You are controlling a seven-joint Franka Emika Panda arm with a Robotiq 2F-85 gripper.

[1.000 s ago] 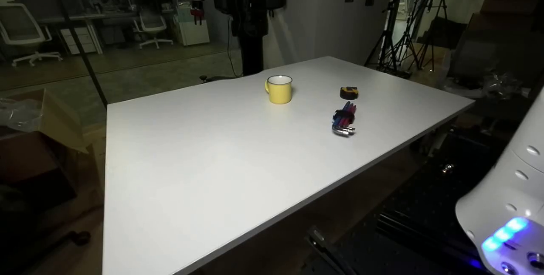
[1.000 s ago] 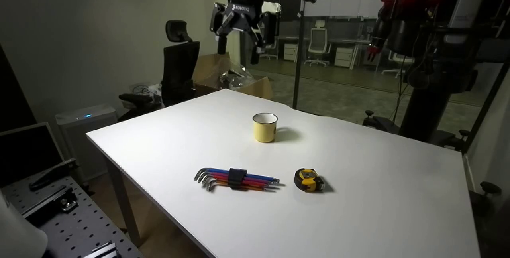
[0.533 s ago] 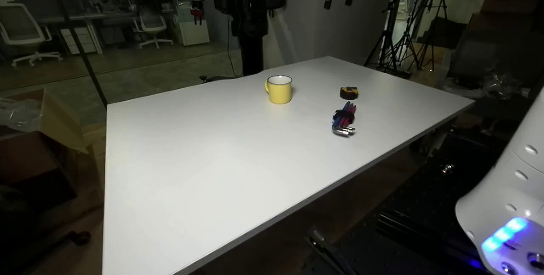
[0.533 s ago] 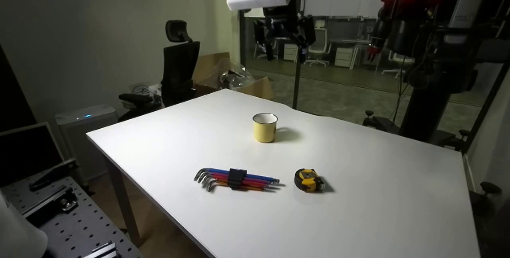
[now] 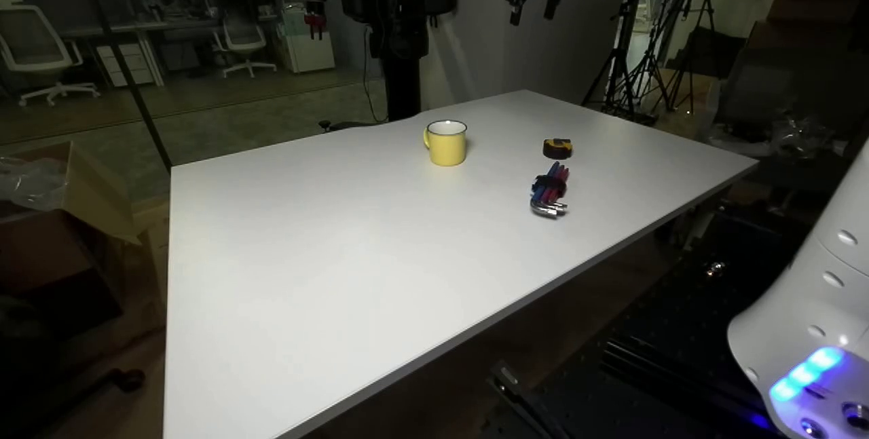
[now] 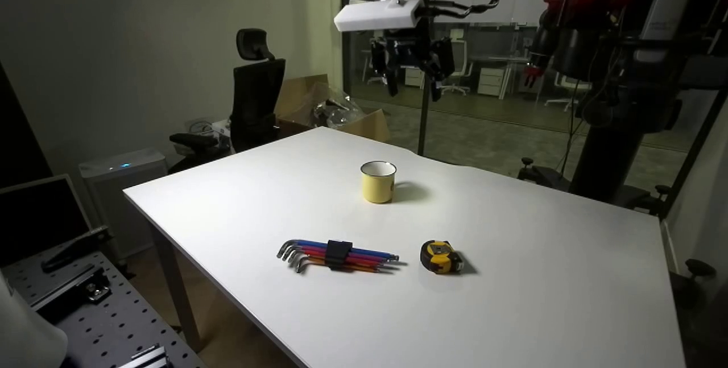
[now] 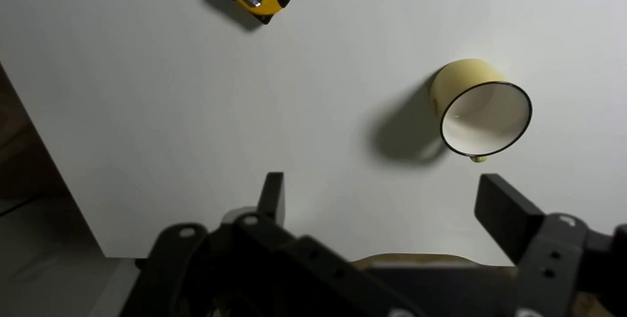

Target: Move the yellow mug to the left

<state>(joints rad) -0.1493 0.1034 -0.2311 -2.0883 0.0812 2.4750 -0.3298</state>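
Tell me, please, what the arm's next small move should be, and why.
Probably shift the open tool toward the yellow mug before lowering: in the wrist view the mug appears off toward one finger, not centred on the gap, and in both exterior views the tool hangs above the table, holding nothing.

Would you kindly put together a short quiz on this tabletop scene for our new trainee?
1. True or false: the yellow mug stands upright on the table.
2. Which lies nearer the hex key set: (a) the yellow mug or (b) the tape measure?
3. Short answer: is the hand open or shut, and what does it grip?
Key: 1 true; 2 b; 3 open, gripping nothing.
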